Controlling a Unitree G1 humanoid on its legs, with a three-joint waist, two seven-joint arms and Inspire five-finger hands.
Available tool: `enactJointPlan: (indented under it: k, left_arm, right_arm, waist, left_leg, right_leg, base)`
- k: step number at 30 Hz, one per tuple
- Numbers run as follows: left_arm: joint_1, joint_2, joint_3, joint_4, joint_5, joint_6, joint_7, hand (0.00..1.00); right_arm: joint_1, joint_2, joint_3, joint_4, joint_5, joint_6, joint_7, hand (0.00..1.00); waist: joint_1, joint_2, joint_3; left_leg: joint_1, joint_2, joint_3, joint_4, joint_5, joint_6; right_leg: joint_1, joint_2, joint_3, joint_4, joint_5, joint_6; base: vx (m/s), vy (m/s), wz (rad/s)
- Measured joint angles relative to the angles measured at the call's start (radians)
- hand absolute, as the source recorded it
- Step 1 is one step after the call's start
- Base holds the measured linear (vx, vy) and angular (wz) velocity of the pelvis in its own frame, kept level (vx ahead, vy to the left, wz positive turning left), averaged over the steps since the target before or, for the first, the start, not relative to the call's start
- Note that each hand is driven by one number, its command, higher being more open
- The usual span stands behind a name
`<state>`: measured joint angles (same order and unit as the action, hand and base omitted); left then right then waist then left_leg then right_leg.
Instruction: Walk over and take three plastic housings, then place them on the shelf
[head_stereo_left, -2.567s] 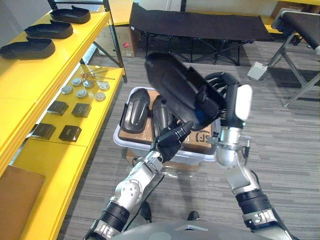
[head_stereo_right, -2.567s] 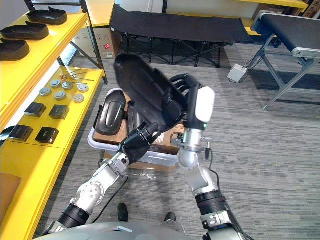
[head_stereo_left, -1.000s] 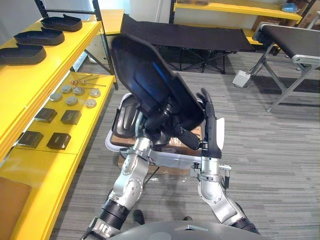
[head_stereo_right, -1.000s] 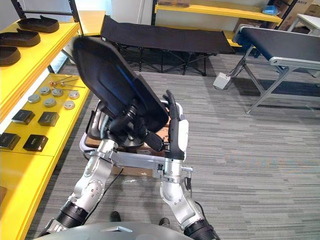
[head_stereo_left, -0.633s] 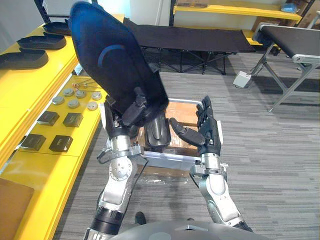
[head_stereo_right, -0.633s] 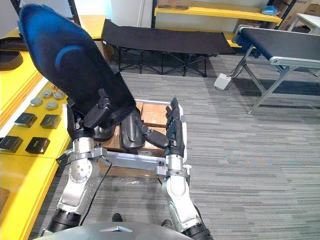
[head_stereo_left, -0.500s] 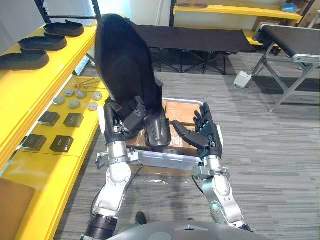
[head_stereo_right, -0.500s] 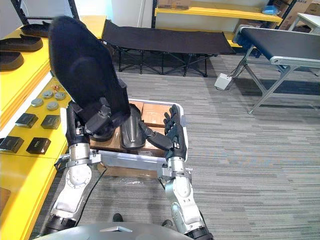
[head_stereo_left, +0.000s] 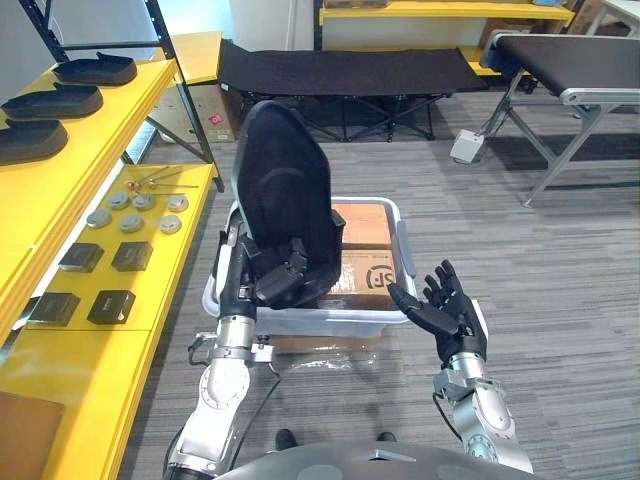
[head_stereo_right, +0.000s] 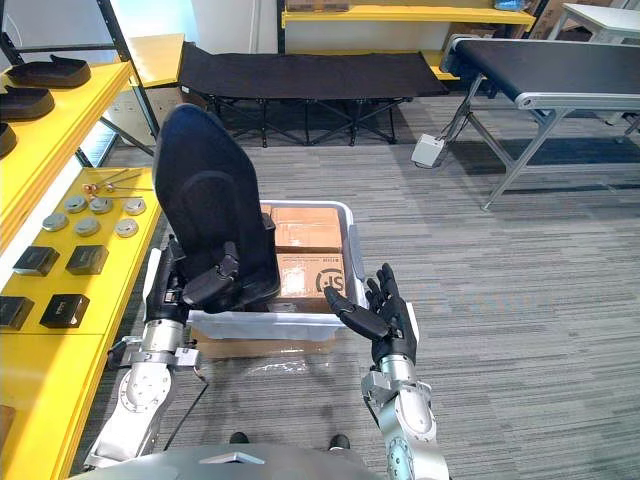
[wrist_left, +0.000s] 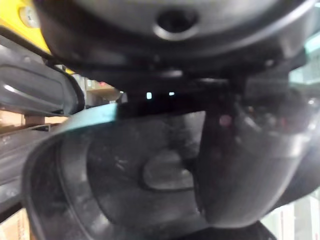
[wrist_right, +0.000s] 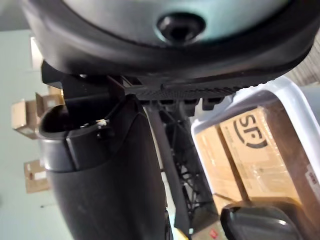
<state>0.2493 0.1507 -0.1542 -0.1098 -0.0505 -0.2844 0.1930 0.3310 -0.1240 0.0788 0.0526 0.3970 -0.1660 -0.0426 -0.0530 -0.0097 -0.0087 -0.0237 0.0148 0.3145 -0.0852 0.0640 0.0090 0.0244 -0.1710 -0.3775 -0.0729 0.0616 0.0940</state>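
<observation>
A large black plastic housing (head_stereo_left: 285, 195) stands upright over the white bin (head_stereo_left: 404, 247). My left hand (head_stereo_left: 275, 283) is shut on its lower end, fingers curled round the edge. The left wrist view looks into the housing's hollow inside (wrist_left: 125, 175). My right hand (head_stereo_left: 448, 312) hangs to the right of the bin, open with spread fingers, touching nothing. The right wrist view has my right thumb (wrist_right: 100, 175) and another dark housing (wrist_right: 265, 222) in the bin. Three more black housings (head_stereo_left: 52, 100) lie in a row on the upper yellow shelf (head_stereo_left: 85, 160) at the left.
Cardboard boxes (head_stereo_left: 365, 225) fill the bin's right half. The lower yellow shelf (head_stereo_left: 80, 350) holds small black boxes (head_stereo_left: 132, 256) and round metal parts (head_stereo_left: 130, 210). A black folding cot (head_stereo_left: 340, 70) stands behind the bin, a conveyor (head_stereo_left: 570, 75) at the far right.
My left hand has taken the tilted housing from my right hand and brought it upright over the bin. My right hand has come off it, dropped to the right and spread. The camera has shifted.
</observation>
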Motion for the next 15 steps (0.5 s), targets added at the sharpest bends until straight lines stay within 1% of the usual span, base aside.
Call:
enactJointPlan:
  k: [2, 4, 6, 8, 9, 10, 11, 12, 13, 14, 15]
  left_arm:
    - [0.008, -0.012, 0.033, -0.003, -0.032, -0.003, -0.002, 0.0]
    - [0.034, -0.028, 0.063, -0.027, -0.044, -0.003, 0.0, 0.0]
    - [0.07, -0.037, 0.085, -0.07, -0.07, -0.004, 0.002, 0.0]
    - [0.088, -0.043, 0.104, -0.091, -0.07, -0.004, 0.004, 0.0]
    - [0.106, -0.057, 0.129, -0.117, -0.07, -0.007, 0.001, 0.0]
    - [0.113, -0.062, 0.135, -0.126, -0.072, -0.007, -0.001, 0.0]
    - [0.118, -0.068, 0.143, -0.135, -0.088, -0.016, -0.013, 0.0]
    - [0.118, -0.071, 0.145, -0.14, -0.104, -0.025, -0.028, 0.0]
    - [0.12, -0.074, 0.147, -0.147, -0.104, -0.025, -0.033, 0.0]
    - [0.128, -0.078, 0.153, -0.166, -0.105, -0.025, -0.046, 0.0]
    - [0.139, -0.076, 0.16, -0.178, -0.109, -0.032, -0.071, 0.0]
  right_arm:
    - [-0.016, 0.0, 0.008, 0.031, -0.003, 0.013, 0.008, 1.0]
    - [-0.039, 0.001, 0.014, 0.062, -0.024, 0.025, 0.015, 1.0]
    - [-0.062, 0.001, 0.038, 0.07, -0.035, 0.031, 0.016, 1.0]
    - [-0.087, 0.001, 0.056, 0.071, -0.037, 0.034, 0.022, 1.0]
    - [-0.124, 0.002, 0.083, 0.071, -0.042, 0.034, 0.033, 1.0]
    - [-0.137, 0.002, 0.092, 0.071, -0.047, 0.034, 0.036, 1.0]
    - [-0.157, 0.002, 0.099, 0.071, -0.079, 0.034, 0.045, 1.0]
    - [-0.168, 0.001, 0.11, 0.071, -0.079, 0.034, 0.053, 1.0]
    - [-0.173, 0.001, 0.115, 0.072, -0.08, 0.035, 0.058, 1.0]
    - [-0.182, 0.001, 0.126, 0.072, -0.08, 0.035, 0.06, 1.0]
    - [-0.189, 0.002, 0.131, 0.073, -0.08, 0.039, 0.06, 1.0]
  waist:
    - [0.007, 0.0, 0.0]
    - [0.023, 0.0, 0.0]
    - [0.051, 0.002, 0.002]
    - [0.064, 0.002, 0.002]
    - [0.081, 0.003, 0.004]
    - [0.084, 0.003, 0.006]
    - [0.095, 0.005, 0.011]
    - [0.109, 0.005, 0.012]
    - [0.114, 0.005, 0.012]
    - [0.124, 0.007, 0.015]
    - [0.131, 0.008, 0.022]
  left_leg:
    - [0.0, -0.002, -0.016, 0.0, 0.0, 0.001]
    - [-0.001, -0.005, -0.032, 0.0, 0.002, 0.003]
    - [-0.003, -0.01, -0.064, 0.0, 0.003, 0.004]
    - [-0.005, -0.012, -0.08, 0.0, 0.004, 0.004]
    - [-0.007, -0.017, -0.108, -0.001, 0.006, 0.001]
    - [-0.007, -0.02, -0.121, -0.001, 0.007, 0.0]
    - [-0.008, -0.026, -0.146, -0.003, 0.009, -0.001]
    - [-0.014, -0.032, -0.172, -0.003, 0.012, 0.0]
    - [-0.02, -0.036, -0.187, -0.003, 0.015, 0.002]
    - [-0.032, -0.04, -0.22, -0.003, 0.023, 0.006]
    - [-0.04, -0.044, -0.26, -0.001, 0.035, 0.013]
  right_leg:
    - [0.009, -0.001, -0.015, 0.0, -0.001, 0.0]
    - [0.016, -0.002, -0.031, 0.0, -0.001, 0.0]
    - [0.03, -0.004, -0.062, -0.001, -0.005, 0.0]
    - [0.034, -0.004, -0.081, -0.001, -0.01, -0.001]
    - [0.047, -0.008, -0.108, -0.001, -0.014, 0.001]
    - [0.053, -0.012, -0.12, -0.001, -0.016, 0.004]
    - [0.067, -0.015, -0.146, 0.001, -0.024, 0.006]
    - [0.073, -0.018, -0.17, 0.008, -0.032, 0.005]
    - [0.073, -0.019, -0.175, 0.016, -0.035, 0.01]
    - [0.074, -0.02, -0.197, 0.041, -0.048, 0.01]
    - [0.073, -0.023, -0.196, 0.068, -0.058, 0.005]
  base:
    - [-0.01, 0.014, 0.2]
    - [-0.01, 0.018, 0.26]
    - [-0.01, 0.023, 0.38]
    - [-0.02, 0.025, 0.37]
    - [-0.01, 0.032, 0.48]
    - [0.0, 0.034, 0.65]
    - [0.0, 0.037, 0.64]
    - [0.0, 0.034, 0.67]
    - [0.02, 0.027, 0.73]
    - [0.05, 0.029, 0.88]
    - [0.06, 0.037, 0.91]
